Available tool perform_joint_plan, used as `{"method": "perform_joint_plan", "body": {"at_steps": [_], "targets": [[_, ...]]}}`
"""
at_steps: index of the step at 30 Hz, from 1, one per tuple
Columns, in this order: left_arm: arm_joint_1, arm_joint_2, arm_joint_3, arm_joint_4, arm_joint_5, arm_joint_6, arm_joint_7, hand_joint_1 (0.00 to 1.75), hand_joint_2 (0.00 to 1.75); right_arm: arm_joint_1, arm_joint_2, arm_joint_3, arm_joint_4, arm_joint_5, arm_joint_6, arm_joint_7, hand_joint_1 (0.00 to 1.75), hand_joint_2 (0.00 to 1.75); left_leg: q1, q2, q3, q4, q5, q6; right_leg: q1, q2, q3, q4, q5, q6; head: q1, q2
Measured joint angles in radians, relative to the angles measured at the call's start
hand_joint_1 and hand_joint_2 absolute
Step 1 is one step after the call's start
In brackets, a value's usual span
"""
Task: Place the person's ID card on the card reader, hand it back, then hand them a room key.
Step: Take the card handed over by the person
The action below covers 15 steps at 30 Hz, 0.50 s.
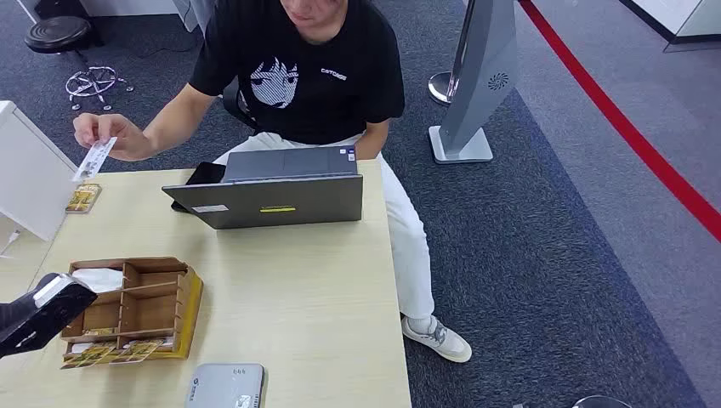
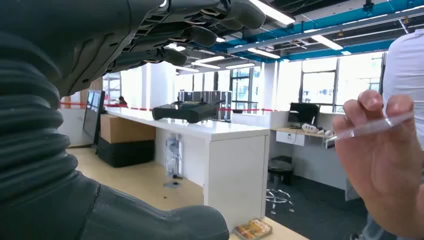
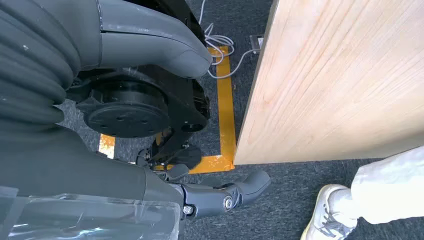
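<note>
Handover of the ID card (image 1: 93, 159) is the step in hand, in our judgement: the person (image 1: 306, 76) seated behind the laptop (image 1: 274, 189) holds it out in one hand (image 1: 106, 134), raised above the far left corner of the table (image 1: 306, 297). We see the left hand (image 2: 190, 30) in its wrist view with fingers apart and nothing in them, near the card but not touching it. The right hand (image 3: 220, 197) hangs beside the table edge above the carpet, fingers loosely extended and empty. The card reader (image 1: 225, 387) lies at the near edge of the table, just beside the wooden organiser (image 1: 127, 310). We judge the next move calls for the left hand to reach the card, pinch it flat, and carry it down to the reader.
</note>
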Motion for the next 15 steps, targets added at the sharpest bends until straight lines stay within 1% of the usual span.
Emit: {"method": "perform_joint_plan", "body": {"at_steps": [2,9,10,13,14,15], "targets": [[-0.018,0.011,-0.013,0.014,-0.022,0.003,0.004,0.00,1.75,-0.004,0.000,-0.002,0.006,0.003,0.001,-0.003,0.00,1.75,0.000,0.000,0.000,0.000,0.000,0.000,0.000,0.000,0.000,0.000,0.000,0.000,0.000,0.000],[-0.145,0.084,-0.106,0.116,-0.182,0.024,0.047,0.00,1.75,-0.038,0.000,-0.014,0.048,0.031,0.017,-0.023,0.00,1.75,0.000,0.000,0.000,0.000,0.001,0.000,0.000,0.000,0.001,0.000,0.000,0.000,0.000,0.000],[-0.158,0.094,-0.117,0.128,-0.206,0.028,0.053,0.38,1.75,-0.042,0.000,-0.016,0.054,0.034,0.017,-0.025,0.00,1.75,0.000,0.000,0.000,0.000,0.001,0.000,0.000,0.000,0.001,0.000,0.000,0.000,0.000,0.000],[-0.184,0.117,-0.139,0.159,-0.269,0.042,0.071,1.69,1.75,-0.052,0.000,-0.020,0.070,0.047,0.021,-0.033,0.00,1.75,0.000,0.000,0.000,0.000,0.001,0.000,0.000,0.001,0.001,0.000,0.000,-0.001,0.000,0.000],[-0.188,0.123,-0.142,0.164,-0.281,0.046,0.074,1.75,1.75,-0.053,0.000,-0.021,0.074,0.051,0.023,-0.036,0.00,1.75,0.000,0.001,0.000,0.000,0.001,0.000,0.000,0.001,0.001,0.000,0.000,-0.001,0.000,0.000],[-0.189,0.127,-0.144,0.168,-0.287,0.051,0.075,1.75,1.75,-0.055,0.000,-0.023,0.077,0.053,0.025,-0.037,0.00,1.75,0.000,0.001,0.000,0.000,0.001,0.000,0.000,0.001,0.001,0.000,0.000,-0.001,0.000,0.000]]}}
